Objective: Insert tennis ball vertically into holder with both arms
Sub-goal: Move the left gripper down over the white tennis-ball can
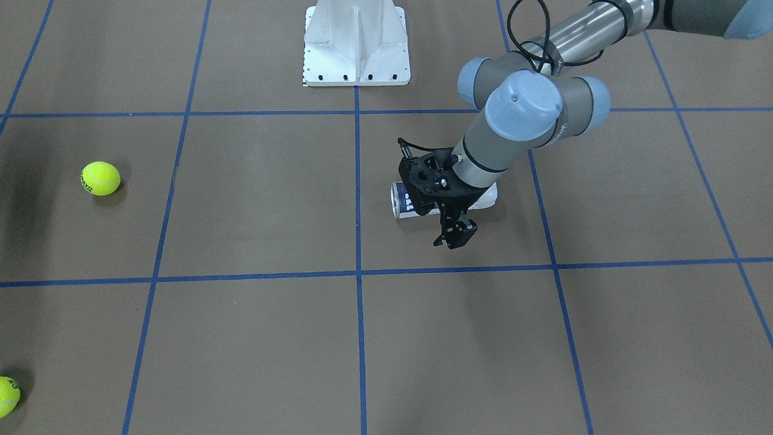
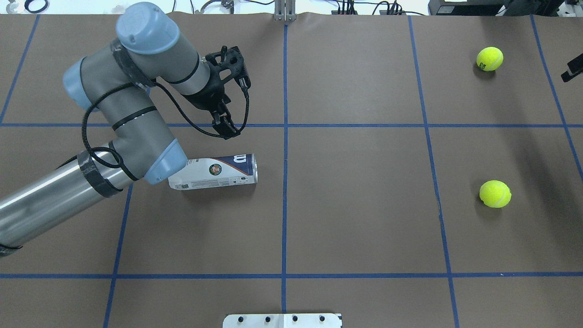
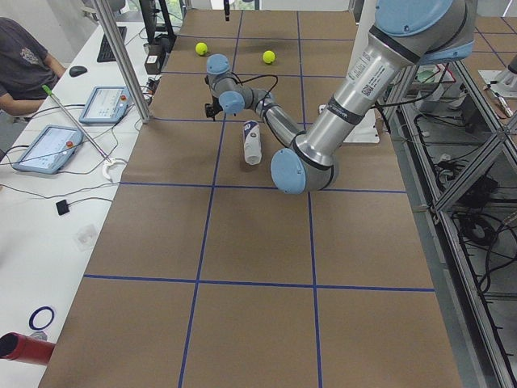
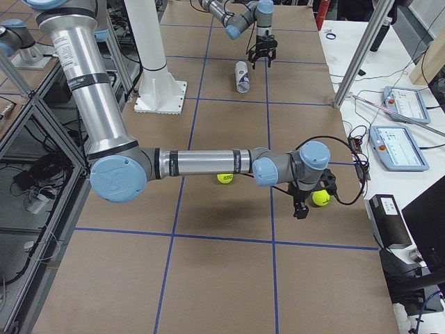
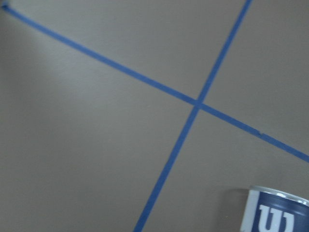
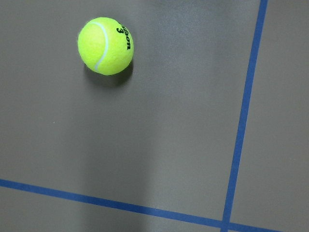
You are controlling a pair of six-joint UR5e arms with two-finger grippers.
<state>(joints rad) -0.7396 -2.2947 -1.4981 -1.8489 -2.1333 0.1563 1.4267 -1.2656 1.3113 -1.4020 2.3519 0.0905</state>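
Two arms reach over the brown, blue-taped worktop (image 2: pixel 364 205). The clear cylindrical holder (image 2: pixel 214 172) with its navy-and-white label lies on its side there. The black left gripper (image 2: pixel 227 131) hangs just beyond it, fingers spread and empty. The right gripper (image 4: pixel 300 209) hangs beside a yellow-green tennis ball (image 4: pixel 320 197), open and empty.

Brown table (image 2: pixel 364 205), gridded in blue tape (image 2: pixel 285 205). Holder (image 2: pixel 214 172) lies on its side, robot's left half. Far tennis ball (image 2: pixel 489 58) and near tennis ball (image 2: pixel 495 193) rest well apart, right half. White pedestal base (image 1: pixel 356 45) stands at robot's edge.

Even bright light, soft shadows, slight blur.
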